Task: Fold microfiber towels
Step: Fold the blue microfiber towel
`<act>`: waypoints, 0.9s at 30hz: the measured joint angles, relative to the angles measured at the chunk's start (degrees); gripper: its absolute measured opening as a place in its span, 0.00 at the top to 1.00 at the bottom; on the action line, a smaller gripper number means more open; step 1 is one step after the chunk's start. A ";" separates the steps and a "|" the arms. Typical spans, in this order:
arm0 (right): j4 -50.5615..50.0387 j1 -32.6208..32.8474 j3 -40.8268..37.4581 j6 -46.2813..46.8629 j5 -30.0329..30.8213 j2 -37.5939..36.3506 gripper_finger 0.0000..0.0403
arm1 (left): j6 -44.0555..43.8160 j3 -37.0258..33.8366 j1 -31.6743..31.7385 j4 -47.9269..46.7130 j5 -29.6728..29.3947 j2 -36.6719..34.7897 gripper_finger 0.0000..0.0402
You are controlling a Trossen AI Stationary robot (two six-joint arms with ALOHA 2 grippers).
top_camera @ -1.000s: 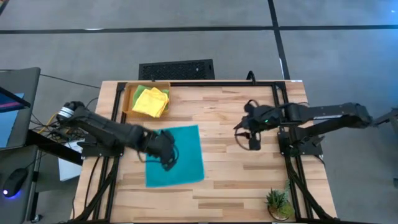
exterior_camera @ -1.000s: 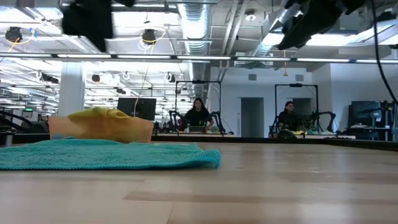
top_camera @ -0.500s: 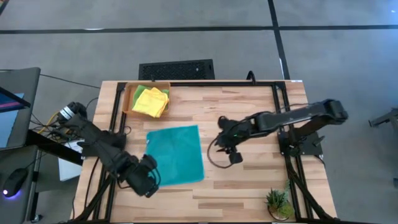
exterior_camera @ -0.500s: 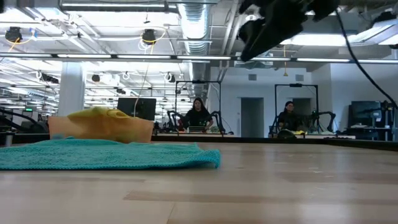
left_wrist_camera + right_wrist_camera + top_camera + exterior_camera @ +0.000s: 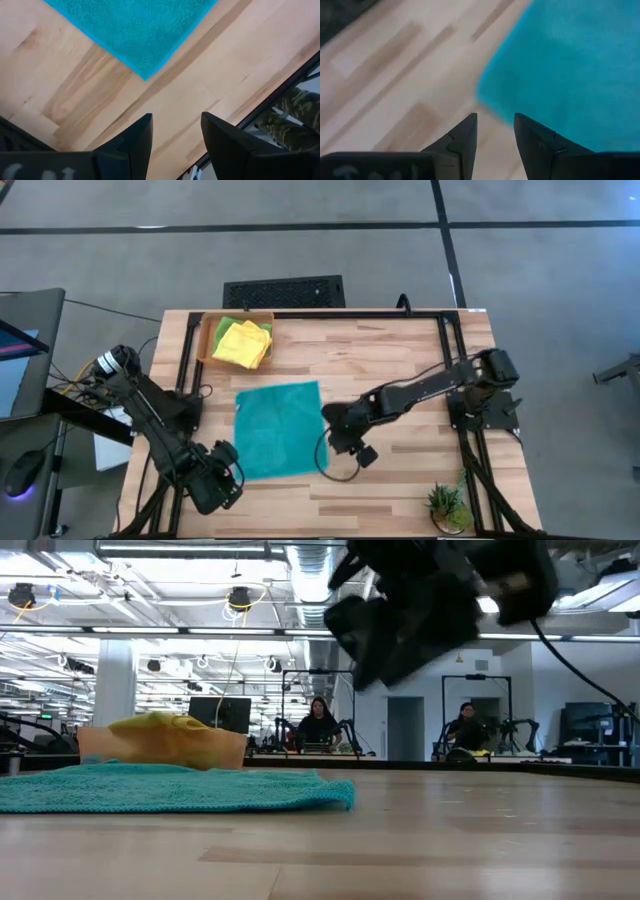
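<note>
A teal towel (image 5: 281, 430) lies spread flat on the wooden table; it also shows in the low view (image 5: 170, 790). My left gripper (image 5: 222, 480) is open and hovers just off the towel's near-left corner (image 5: 145, 75), its fingertips (image 5: 175, 120) over bare wood. My right gripper (image 5: 338, 440) is open and hovers at the towel's near-right corner (image 5: 481, 97); it also shows in its own wrist view (image 5: 495, 120). Yellow towels (image 5: 244, 342) on a lime green one (image 5: 222, 328) lie in the orange tray (image 5: 208, 345) at the far left.
A small potted plant (image 5: 447, 505) stands at the table's near right corner. A black frame rail (image 5: 455, 410) runs along the table's right side and another (image 5: 185, 380) along its left. Bare wood lies between the towel and the right rail.
My left gripper has gone from above the towel's left part toward the table's near edge, out past the towel's near-left corner. My right gripper has gone toward the table's left and near edges, up to the towel's near-right corner. The towel has stayed flat.
</note>
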 joint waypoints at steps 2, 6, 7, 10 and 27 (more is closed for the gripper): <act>0.54 1.14 -0.22 -1.23 -0.04 1.61 0.62 | -0.09 -0.02 -0.16 0.12 -0.07 -0.04 0.60; 4.82 2.80 -0.22 -2.05 -1.08 4.76 0.62 | 0.35 -0.02 -0.22 0.53 -0.16 -0.07 0.60; 6.50 3.05 -0.16 -2.37 -1.68 5.65 0.62 | 0.38 -0.02 -0.24 0.63 -0.17 -0.05 0.60; 7.50 3.27 -0.26 -3.41 -2.38 7.29 0.62 | 0.42 -0.02 -0.24 0.91 -0.15 -0.07 0.60; 17.22 3.40 -0.11 -5.75 1.63 14.18 0.62 | 0.06 -0.02 -0.22 1.84 -0.19 -0.04 0.60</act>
